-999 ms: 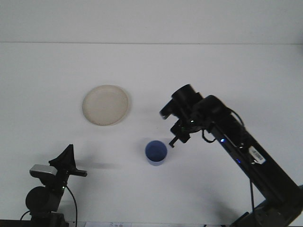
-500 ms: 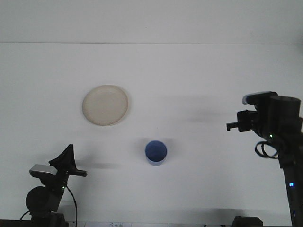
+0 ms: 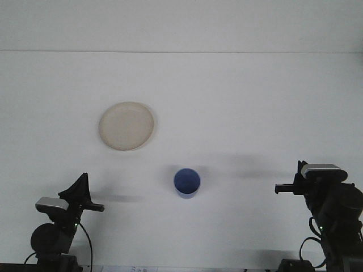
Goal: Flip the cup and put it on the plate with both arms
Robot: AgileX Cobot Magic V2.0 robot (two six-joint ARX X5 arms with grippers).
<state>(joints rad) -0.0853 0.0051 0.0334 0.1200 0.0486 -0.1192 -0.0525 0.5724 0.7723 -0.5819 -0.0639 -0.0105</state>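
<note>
Nearest the camera, the left gripper (image 3: 85,195) sits low at the table's (image 3: 238,96) near-left corner, holding nothing; whether its fingers are spread or pressed together cannot be told. At the near-right corner the right gripper (image 3: 283,188) points away from the camera, also holding nothing, its finger state likewise unreadable. Between them, slightly farther out, the blue cup (image 3: 186,182) stands upright, mouth up, apart from both arms. Beyond it to the left lies the cream plate (image 3: 126,126), bare.
</note>
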